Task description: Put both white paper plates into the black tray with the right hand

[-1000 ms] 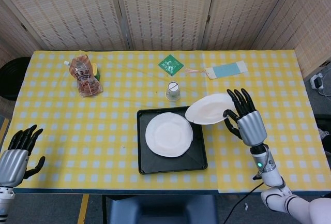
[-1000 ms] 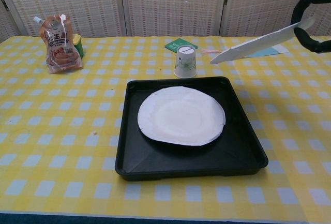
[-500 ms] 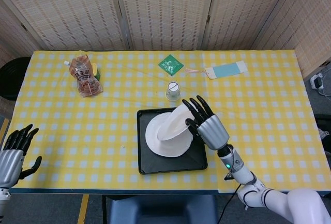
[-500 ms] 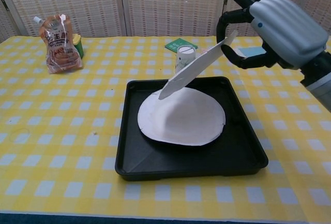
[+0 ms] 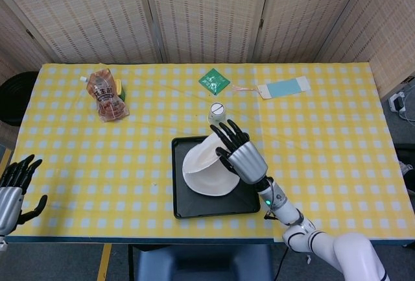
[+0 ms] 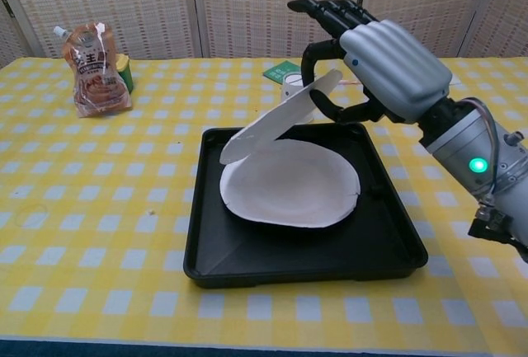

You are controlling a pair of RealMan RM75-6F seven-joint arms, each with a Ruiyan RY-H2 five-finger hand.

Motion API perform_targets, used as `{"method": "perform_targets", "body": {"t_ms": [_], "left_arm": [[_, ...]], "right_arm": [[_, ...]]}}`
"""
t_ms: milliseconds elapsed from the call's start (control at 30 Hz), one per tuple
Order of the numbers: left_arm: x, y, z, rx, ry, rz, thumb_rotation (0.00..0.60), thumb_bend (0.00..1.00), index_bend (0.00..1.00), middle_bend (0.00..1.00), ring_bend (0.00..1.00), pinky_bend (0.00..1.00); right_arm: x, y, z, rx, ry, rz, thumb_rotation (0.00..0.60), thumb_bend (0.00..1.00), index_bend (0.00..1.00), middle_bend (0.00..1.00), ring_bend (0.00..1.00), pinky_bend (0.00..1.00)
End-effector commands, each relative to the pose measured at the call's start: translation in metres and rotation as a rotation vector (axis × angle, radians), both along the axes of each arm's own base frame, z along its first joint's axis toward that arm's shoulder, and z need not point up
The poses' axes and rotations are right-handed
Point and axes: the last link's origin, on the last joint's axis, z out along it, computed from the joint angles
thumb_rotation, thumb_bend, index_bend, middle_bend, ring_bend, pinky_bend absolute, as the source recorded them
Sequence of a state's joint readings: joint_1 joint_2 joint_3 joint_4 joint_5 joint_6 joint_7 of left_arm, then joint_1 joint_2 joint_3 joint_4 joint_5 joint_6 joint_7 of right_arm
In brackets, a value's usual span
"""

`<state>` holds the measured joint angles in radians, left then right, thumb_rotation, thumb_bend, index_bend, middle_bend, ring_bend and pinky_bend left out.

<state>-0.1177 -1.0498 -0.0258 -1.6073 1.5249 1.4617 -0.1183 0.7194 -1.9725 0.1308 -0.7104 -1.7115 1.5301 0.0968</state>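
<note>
A black tray (image 5: pixel 188 207) (image 6: pixel 388 246) sits at the table's front middle with one white paper plate (image 5: pixel 207 185) (image 6: pixel 289 196) lying flat in it. My right hand (image 5: pixel 238 154) (image 6: pixel 384 64) pinches a second white paper plate (image 5: pixel 201 153) (image 6: pixel 276 122) by its rim. That plate is tilted, its low edge down over the left side of the flat plate. My left hand (image 5: pixel 14 187) hangs at the front left edge of the table, fingers apart, holding nothing.
A small white paper cup (image 5: pixel 217 113) (image 6: pixel 291 85) stands just behind the tray. A snack bag (image 5: pixel 107 96) (image 6: pixel 95 68) lies at the back left. A green packet (image 5: pixel 214 81) and a pale blue card (image 5: pixel 283 87) lie toward the back.
My right hand has carried the held plate leftward from beside the tray to over it, tilting it steeply down onto the flat plate. The left hand has stayed at about the same height.
</note>
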Motion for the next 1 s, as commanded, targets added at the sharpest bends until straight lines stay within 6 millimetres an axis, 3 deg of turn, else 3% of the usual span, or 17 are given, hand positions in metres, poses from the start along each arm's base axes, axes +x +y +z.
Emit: {"method": "perform_targets", "body": {"t_ms": [33,300,700,1000], "left_arm": [[0.0,0.0,0.001,0.0,-0.002,0.0,0.6,0.46,0.0,0.0,0.0,0.0],[-0.004,0.003,0.002,0.004,-0.003,0.015,0.6,0.46,0.0,0.0,0.0,0.0],[-0.003,0.003,0.002,0.008,-0.001,0.016,0.6,0.46,0.0,0.0,0.0,0.0],[-0.003,0.003,0.001,0.003,-0.001,0.016,0.6,0.46,0.0,0.0,0.0,0.0]], "right_arm": [[0.002,-0.004,-0.007,0.015,0.002,-0.008,0.6,0.51,0.67,0.08,0.0,0.0],[0.003,-0.007,-0.008,0.014,-0.023,0.0,0.6,0.51,0.67,0.08,0.01,0.0],[-0.034,0.009,-0.014,0.091,0.039,-0.06,0.6,0.51,0.65,0.07,0.01,0.0],[-0.058,0.024,-0.015,0.173,0.117,-0.153,0.6,0.51,0.24,0.0,0.0,0.0]]}}
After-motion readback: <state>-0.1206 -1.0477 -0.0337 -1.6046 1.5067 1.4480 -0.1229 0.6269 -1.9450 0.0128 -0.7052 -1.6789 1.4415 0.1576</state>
